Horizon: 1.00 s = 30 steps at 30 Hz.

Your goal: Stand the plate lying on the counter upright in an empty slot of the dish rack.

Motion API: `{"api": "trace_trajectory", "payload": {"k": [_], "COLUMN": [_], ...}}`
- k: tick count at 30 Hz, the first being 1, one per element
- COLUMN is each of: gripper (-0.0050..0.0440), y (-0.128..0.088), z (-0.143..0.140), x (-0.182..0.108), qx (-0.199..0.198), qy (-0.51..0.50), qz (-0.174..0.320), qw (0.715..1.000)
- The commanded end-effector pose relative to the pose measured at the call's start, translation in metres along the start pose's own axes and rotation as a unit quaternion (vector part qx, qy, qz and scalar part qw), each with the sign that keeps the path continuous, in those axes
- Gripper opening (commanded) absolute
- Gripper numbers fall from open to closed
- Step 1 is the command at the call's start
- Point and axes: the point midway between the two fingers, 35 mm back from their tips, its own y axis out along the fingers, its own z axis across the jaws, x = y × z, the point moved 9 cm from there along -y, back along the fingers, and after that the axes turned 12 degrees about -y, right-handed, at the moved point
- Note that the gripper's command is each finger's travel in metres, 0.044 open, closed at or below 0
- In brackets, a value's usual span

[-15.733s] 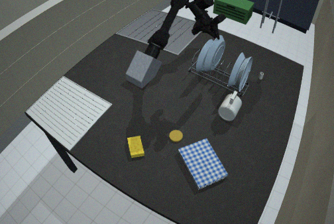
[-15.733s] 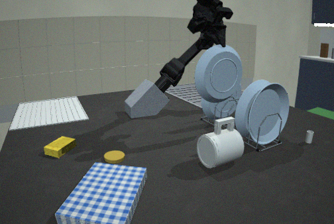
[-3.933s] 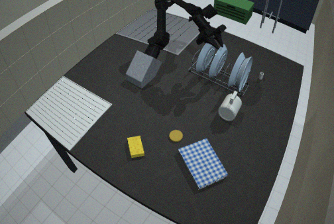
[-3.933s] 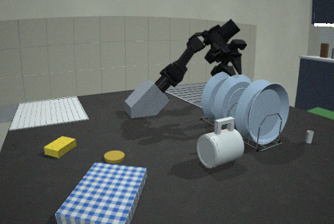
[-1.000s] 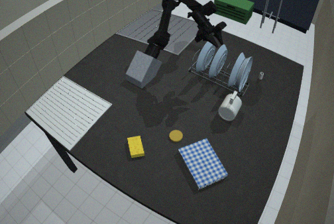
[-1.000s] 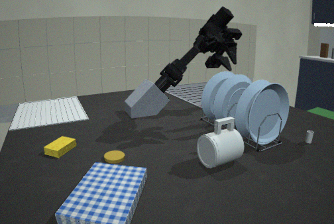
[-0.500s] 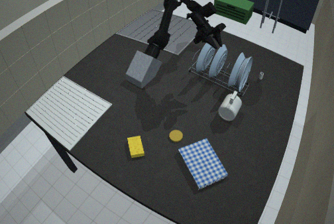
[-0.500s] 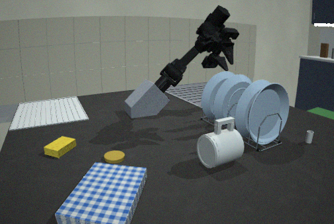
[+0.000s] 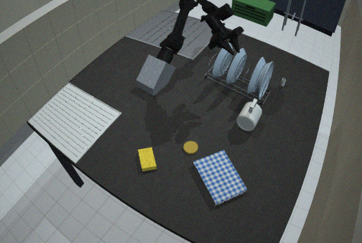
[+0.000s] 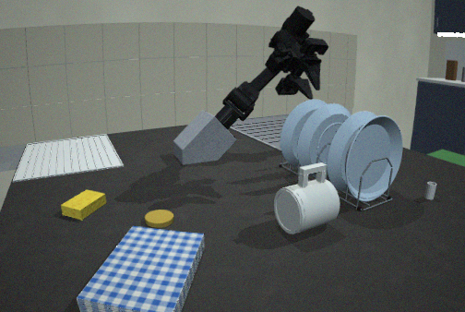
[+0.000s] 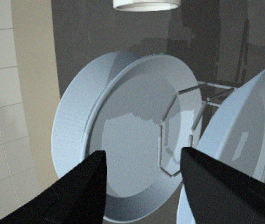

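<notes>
Four light blue plates stand upright in the wire dish rack (image 9: 238,90) (image 10: 360,191) (image 11: 160,145). Two plates, one (image 9: 220,65) (image 10: 290,136) at the far end and one (image 9: 235,68) (image 10: 314,131) beside it, stand a little apart. Beyond a wider gap, two more, an inner one (image 9: 256,78) (image 10: 339,162) and an end one (image 9: 266,79) (image 10: 374,162), stand close together. No plate lying on the counter shows. My gripper (image 9: 235,52) (image 10: 315,92) (image 11: 143,158) is partly open and empty, above the far-end plates. Whether its tips touch a rim is unclear.
A white mug (image 9: 248,118) (image 10: 306,208) lies beside the rack's near end. A small white cylinder (image 9: 283,82) (image 10: 430,190) stands beyond it. A yellow sponge (image 9: 147,159) (image 10: 83,204), yellow disc (image 9: 190,147) (image 10: 159,218) and checked cloth (image 9: 220,177) (image 10: 143,268) lie farther off.
</notes>
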Motion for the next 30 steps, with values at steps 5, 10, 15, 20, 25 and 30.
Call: {"api": "trace_trajectory", "payload": {"k": [5, 10, 15, 20, 25, 30], "gripper": [0.0154, 0.0154, 0.0154, 0.0154, 0.0154, 0.0154], "y": [0.001, 0.001, 0.001, 0.001, 0.001, 0.001], "z": [-0.002, -0.003, -0.004, -0.006, -0.007, -0.009], "x": [0.009, 0.016, 0.022, 0.028, 0.033, 0.039], "qx": [-0.002, -0.002, -0.002, -0.002, -0.002, -0.002], "qy": [-0.001, -0.001, -0.001, 0.0, 0.0, 0.0], "qz": [0.001, 0.001, 0.001, 0.002, 0.002, 0.002], "qw": [1.0, 1.0, 1.0, 1.0, 1.0, 1.0]}}
